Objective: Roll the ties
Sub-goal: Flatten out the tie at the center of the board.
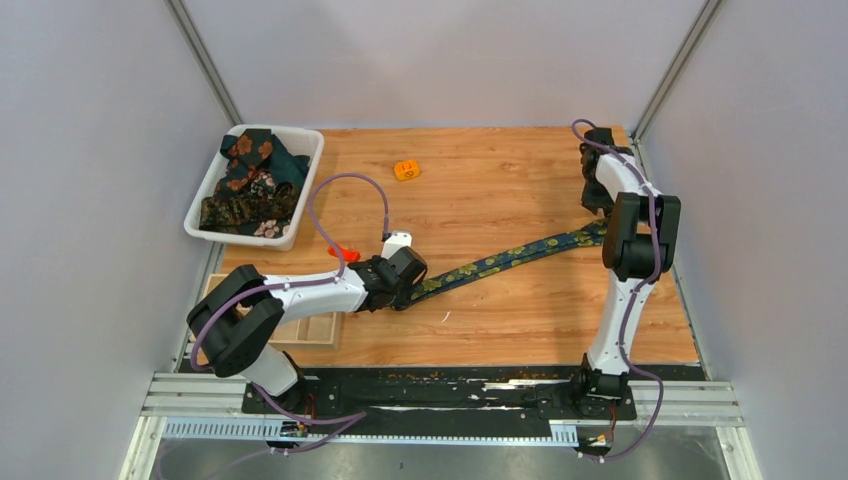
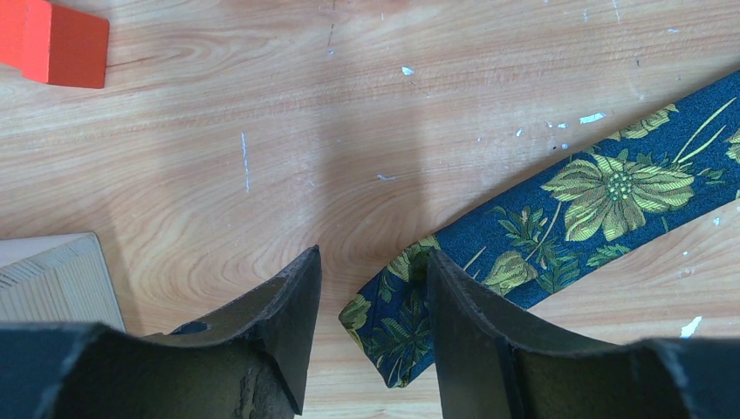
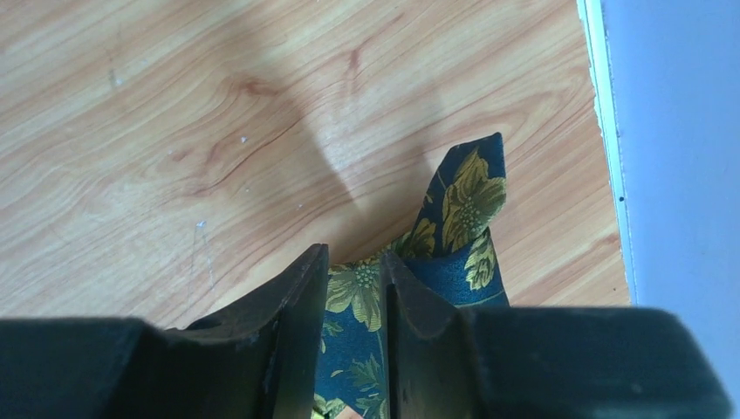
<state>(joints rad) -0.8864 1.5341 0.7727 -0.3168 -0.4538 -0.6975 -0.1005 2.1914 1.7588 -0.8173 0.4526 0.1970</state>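
Note:
A navy tie (image 1: 500,260) with yellow-green flowers lies stretched slantwise across the wooden table between my two grippers. My left gripper (image 1: 412,287) is at its narrow end. In the left wrist view that gripper (image 2: 373,279) stands open, the narrow end (image 2: 393,332) lies flat between the fingers, and the right finger (image 2: 454,314) is over the fabric. My right gripper (image 3: 353,257) is partly open at the wide end (image 3: 467,196), whose pointed tip curls up beyond the fingers, close to the table's right edge. Several more ties (image 1: 250,185) are piled in a white bin.
The white bin (image 1: 308,170) stands at the back left. An orange piece (image 1: 406,170) lies mid-table at the back. A red piece (image 1: 343,252) sits just behind my left arm, also seen as the red block (image 2: 57,44). A wooden box (image 1: 310,330) is at the near left.

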